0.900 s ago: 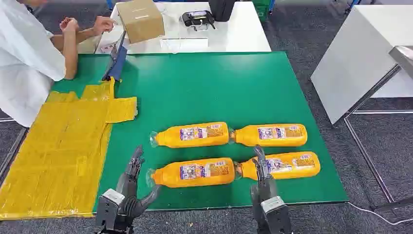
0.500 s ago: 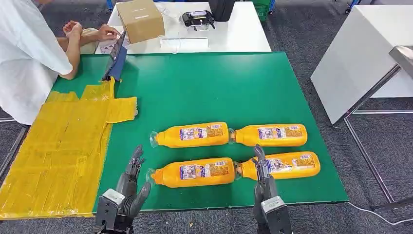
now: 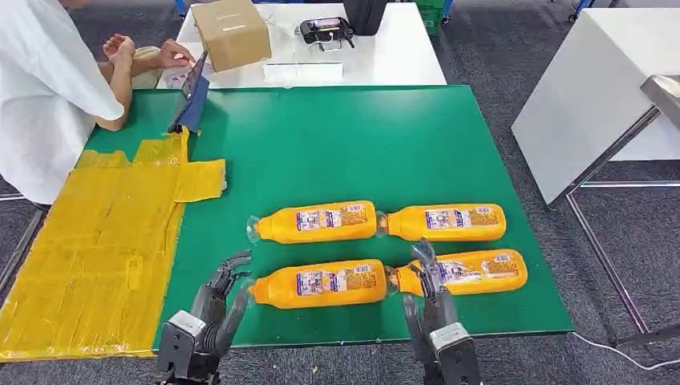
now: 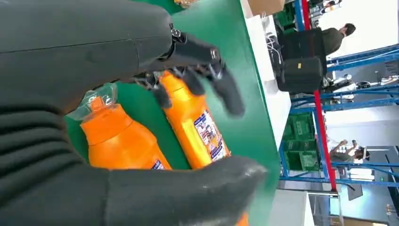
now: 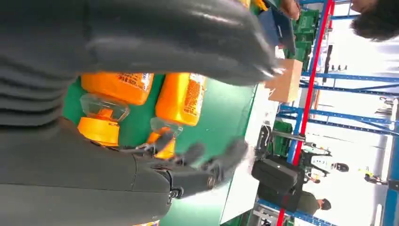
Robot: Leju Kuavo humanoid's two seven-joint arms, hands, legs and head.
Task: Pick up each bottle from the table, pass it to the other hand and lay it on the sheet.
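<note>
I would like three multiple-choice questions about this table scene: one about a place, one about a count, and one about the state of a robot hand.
1. Where does the yellow sheet lie on the green table?
A. on the robot's left side
B. on the robot's right side
C. under the bottles

2. How many orange bottles lie on the table?
A. two
B. four
C. six

3. What is the left robot hand doing?
A. holding a bottle above the sheet
B. resting flat on the sheet
C. open beside the cap end of the near left bottle, holding nothing

Answers:
1. A: the head view shows the sheet along the table's left edge, apart from the bottles.
2. B: two rows of two, all on their sides.
3. C: its fingers are spread next to the cap, and the bottle lies on the table.
</note>
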